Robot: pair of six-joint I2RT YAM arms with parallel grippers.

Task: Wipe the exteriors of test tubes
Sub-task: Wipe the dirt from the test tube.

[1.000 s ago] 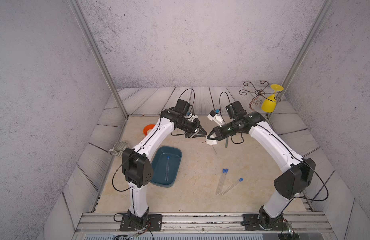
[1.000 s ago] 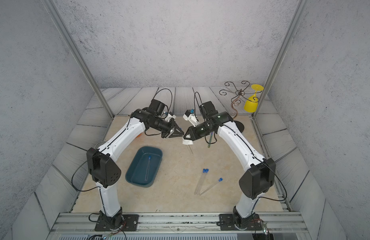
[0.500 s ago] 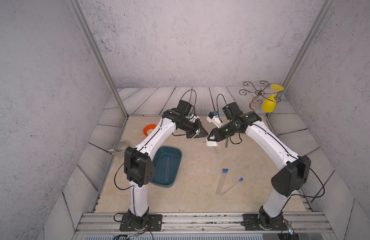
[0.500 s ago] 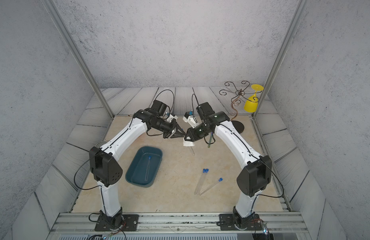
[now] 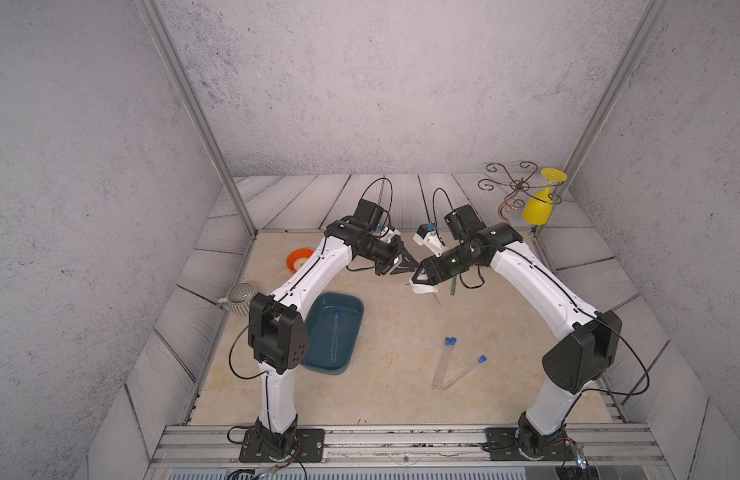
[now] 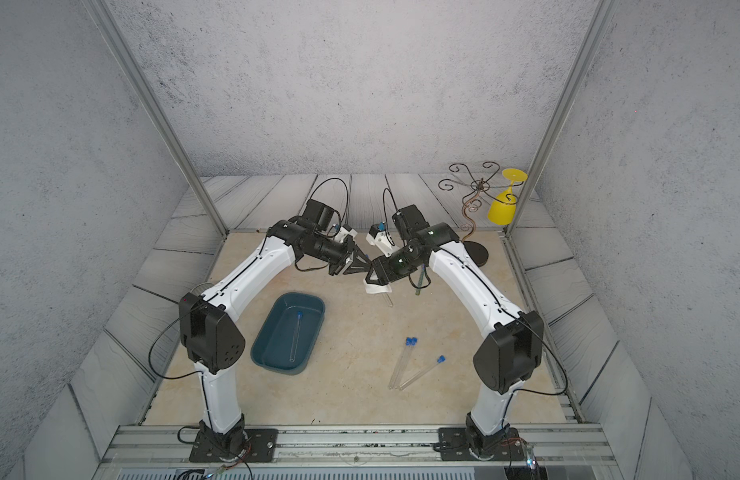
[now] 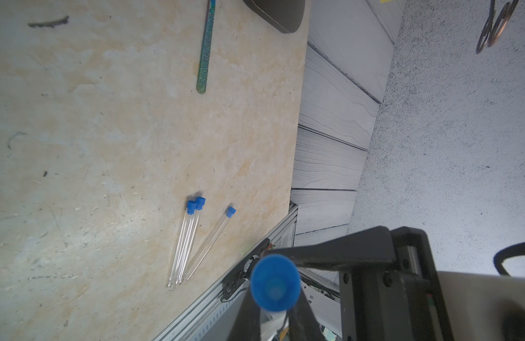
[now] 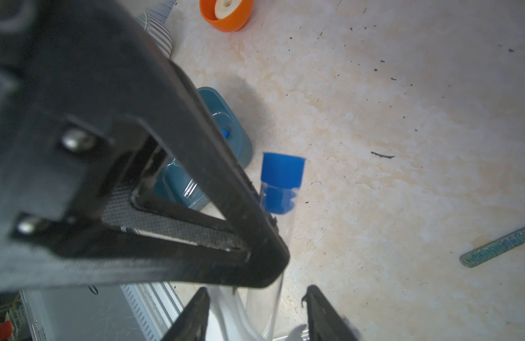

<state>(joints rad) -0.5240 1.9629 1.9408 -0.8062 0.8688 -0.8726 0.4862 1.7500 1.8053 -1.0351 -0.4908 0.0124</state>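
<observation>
Test tube (image 8: 283,206), clear, blue-capped, pinched by left gripper (image 5: 409,266); right gripper (image 5: 419,275) seemingly spread around it.

Grey speckled walls (image 5: 360,83), beige tabletop (image 5: 401,399)

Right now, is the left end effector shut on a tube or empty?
Shut on a test tube. In the right wrist view the left end effector pinches the glass just below its blue cap.

This is a robot test cell in a laboratory. Grey speckled wall panels (image 5: 360,83) and aluminium posts (image 5: 195,108) enclose a beige marbled tabletop (image 5: 401,332) where thin clear test tubes (image 5: 441,365) with blue caps lie. Two white-and-black robot arms (image 5: 314,270) are bolted to an aluminium rail (image 5: 401,440) in front.
</observation>
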